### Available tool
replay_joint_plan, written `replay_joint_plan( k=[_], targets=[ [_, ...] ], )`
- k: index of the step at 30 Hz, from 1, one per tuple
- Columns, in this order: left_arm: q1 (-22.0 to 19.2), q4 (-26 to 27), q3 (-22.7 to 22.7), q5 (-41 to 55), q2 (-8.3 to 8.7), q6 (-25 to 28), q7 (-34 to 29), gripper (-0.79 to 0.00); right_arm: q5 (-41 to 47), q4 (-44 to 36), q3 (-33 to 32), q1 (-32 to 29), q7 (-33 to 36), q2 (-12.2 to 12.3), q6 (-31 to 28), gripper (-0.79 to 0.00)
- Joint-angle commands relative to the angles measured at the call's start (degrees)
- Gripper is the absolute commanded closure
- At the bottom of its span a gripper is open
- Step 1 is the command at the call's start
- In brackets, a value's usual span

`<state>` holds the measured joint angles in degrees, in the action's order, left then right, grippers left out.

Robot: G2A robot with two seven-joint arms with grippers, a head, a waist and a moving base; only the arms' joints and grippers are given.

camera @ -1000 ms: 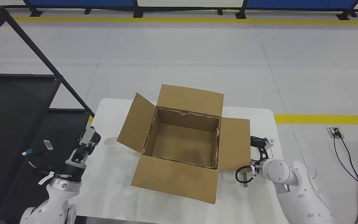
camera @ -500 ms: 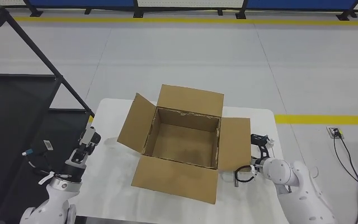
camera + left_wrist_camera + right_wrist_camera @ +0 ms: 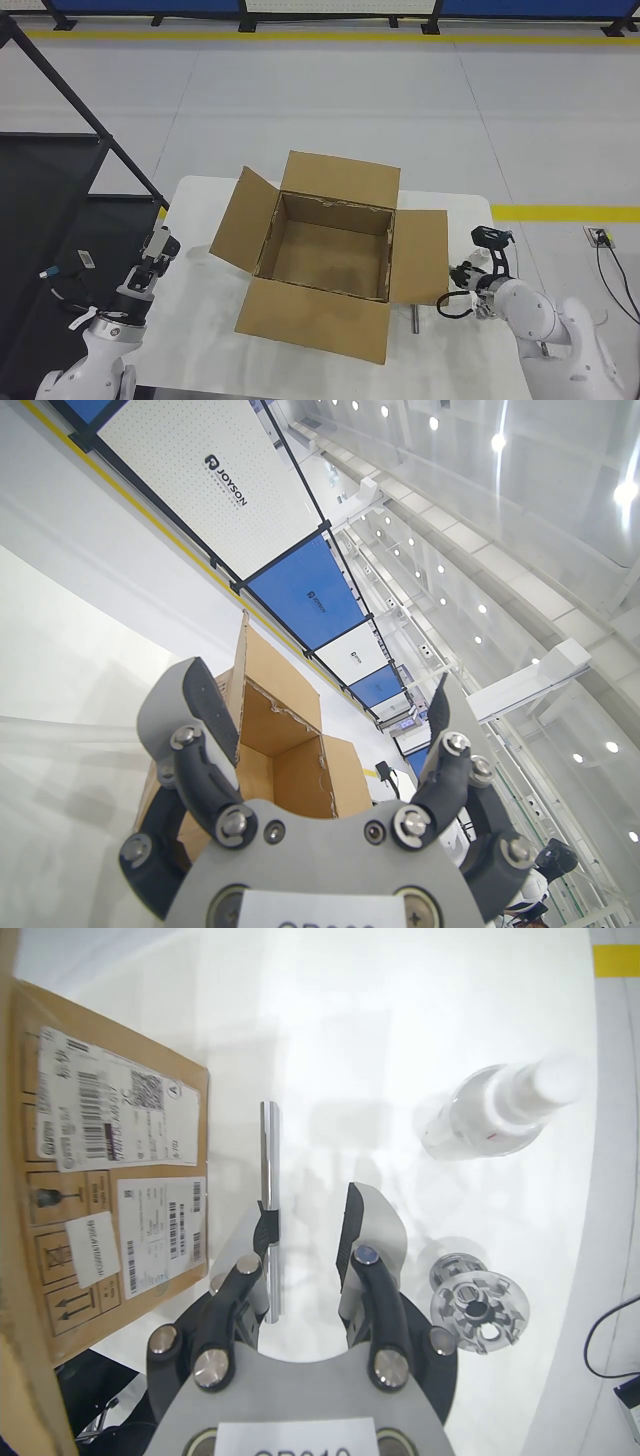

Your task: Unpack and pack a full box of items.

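Note:
An open cardboard box (image 3: 325,255) stands in the middle of the white table (image 3: 200,300), all flaps spread and its inside bare. A thin metal rod (image 3: 413,318) lies on the table beside the box's right flap. My right gripper (image 3: 455,303) hovers just right of it, open and holding nothing. In the right wrist view the rod (image 3: 270,1153) runs along the inner side of one finger (image 3: 266,1228) of the right gripper (image 3: 307,1213). My left gripper (image 3: 320,695) is open and empty at the table's left edge (image 3: 160,243), tilted up toward the box (image 3: 295,745).
A clear spray bottle (image 3: 495,1120) and a metal gear-like part (image 3: 475,1300) stand on the table right of the right gripper. The labelled box flap (image 3: 115,1168) lies close to the rod. A black frame stands off the table's left side (image 3: 60,150).
The right gripper has drawn back to the right, away from the box flap, and the metal rod now lies free on the table. The left arm has not moved.

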<state>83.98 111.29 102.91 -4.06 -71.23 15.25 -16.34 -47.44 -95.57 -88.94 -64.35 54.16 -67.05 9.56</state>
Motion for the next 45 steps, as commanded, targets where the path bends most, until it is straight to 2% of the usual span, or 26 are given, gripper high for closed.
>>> replay_joint_plan(
  k=[1, 2, 3, 4, 7, 9, 10, 14, 17, 29, 42, 43, 44, 45],
  targets=[
    [-0.25, -0.47, 0.68, -1.21, 0.1, -0.43, 0.65, -0.785, 2.26, -2.01, -2.08, -1.17, -0.97, 0.16, -0.83, -0.357],
    [-0.53, -0.88, 0.91, -1.34, 0.15, -0.79, 0.73, -0.785, 3.33, -2.74, -2.96, -1.67, -1.45, 0.23, -1.36, -0.379],
    [-0.86, -1.38, 1.3, -1.88, 0.23, -1.17, 0.69, -0.785, 4.15, -3.47, -3.81, -2.09, -2.12, 0.3, -1.83, -0.48],
    [-1.24, -1.88, 1.7, -2.73, 0.33, -1.52, 0.5, -0.785, 5.01, -4.07, -4.55, -2.54, -2.89, 0.35, -2.12, -0.631],
    [-2.53, -3.98, 2.31, -4.32, 0.71, -2.51, -2.05, -0.785, 7.72, -5.87, -6.37, -3.68, -5.89, 0.43, -3.66, -0.646],
    [-3.61, -5.47, 2.25, -6.6, 1.13, -2.74, -5.98, -0.785, 10.94, -6.72, -7.7, -4.6, -8.92, 0.39, -5.81, -0.757],
    [-4.22, -6.03, 2.04, -7.87, 1.33, -2.26, -7.59, -0.785, 12.58, -6.97, -8.2, -5.17, -10.5, 0.36, -7.04, -0.785],
    [-6.86, -8.4, -0.24, -11.17, 1.94, 0.06, -13.88, -0.785, 17.99, -6.65, -9.27, -6.26, -13.26, 0.45, -14.09, -0.785],
    [-9.26, -9.44, -2.12, -12.95, 2.42, 1.82, -19.02, -0.785, 18.38, -6.36, -9.35, -6.15, -12.73, 0.53, -14.96, -0.785],
    [-9.89, -9.04, -2.62, -14.85, 2.69, 1.97, -19.02, -0.785, 18.5, -5.71, -8.41, -6.37, -13.7, 0.53, -15.66, -0.785],
    [-16.47, -11.72, -8.67, -16.79, 3.17, -8.9, -24.53, -0.782, 22.35, 0.88, -6.98, -3.4, -11.9, 1.15, -18.48, -0.785],
    [-16.76, -11.93, -8.89, -16.72, 3.22, -9.51, -25.06, -0.653, 22.64, 1.12, -7.07, -3.4, -11.91, 1.21, -18.71, -0.785],
    [-17.04, -12.08, -9.02, -16.84, 3.29, -9.99, -25.38, -0.443, 22.83, 1.32, -7.19, -3.43, -11.97, 1.28, -18.91, -0.785],
    [-17.25, -12.25, -9.15, -16.95, 3.34, -10.55, -25.56, -0.369, 23.06, 1.45, -7.23, -3.48, -11.88, 1.34, -19.06, -0.785]
  ],
)
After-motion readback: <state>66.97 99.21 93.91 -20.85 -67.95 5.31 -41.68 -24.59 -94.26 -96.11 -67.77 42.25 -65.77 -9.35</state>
